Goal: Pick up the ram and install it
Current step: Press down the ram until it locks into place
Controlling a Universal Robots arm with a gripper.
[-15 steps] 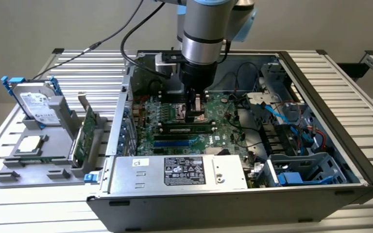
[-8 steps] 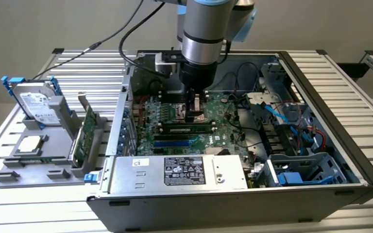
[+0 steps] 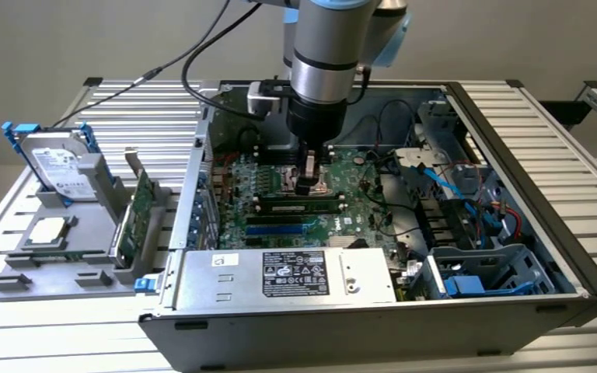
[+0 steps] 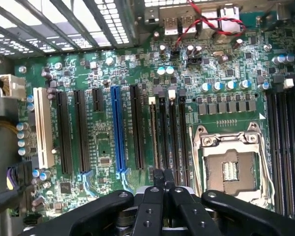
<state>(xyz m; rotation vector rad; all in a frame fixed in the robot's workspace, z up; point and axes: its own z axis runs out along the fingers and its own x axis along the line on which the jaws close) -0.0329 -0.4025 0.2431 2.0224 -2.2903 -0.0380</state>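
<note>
The ram (image 3: 298,207) is a narrow green stick that stands in one of the black memory slots of the motherboard (image 3: 356,221), inside the open computer case. In the wrist view the ram (image 4: 153,132) appears edge-on as a thin pale line in the slot furthest from the processor socket (image 4: 231,169). My gripper (image 3: 309,186) hangs low over the board, just above the socket and the neighbouring slots. Its black fingers (image 4: 162,176) are shut together with nothing visible between them, close to one end of the memory slots.
A grey power supply (image 3: 288,276) fills the case's front. Blue drive bays (image 3: 485,272) and loose cables (image 3: 434,175) sit at the exterior view's right. Outside the case, a grey holder (image 3: 71,268) carries a hard drive (image 3: 55,163), a green expansion card (image 3: 133,210) and a processor (image 3: 50,229).
</note>
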